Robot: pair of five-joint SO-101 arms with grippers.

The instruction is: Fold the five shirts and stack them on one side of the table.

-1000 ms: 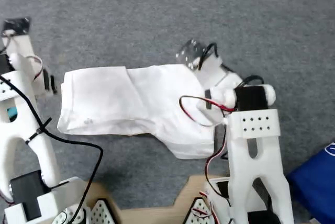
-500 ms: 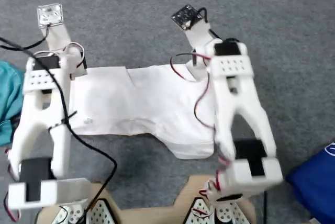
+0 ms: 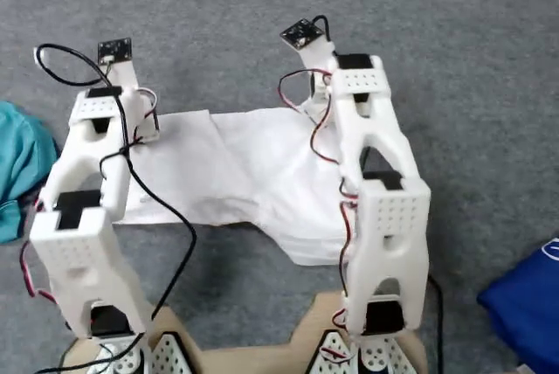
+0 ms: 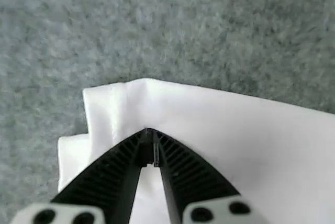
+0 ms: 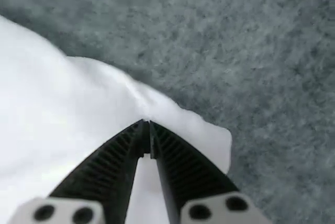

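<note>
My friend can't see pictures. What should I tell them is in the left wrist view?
The black left gripper is pinched shut on a white shirt, close to one of its corners. The shirt lies on a fuzzy grey table.

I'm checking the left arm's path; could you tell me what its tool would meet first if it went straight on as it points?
Most likely the white shirt: the left tool points down near its far edge, shut. Whether it touches the cloth is unclear.
</note>
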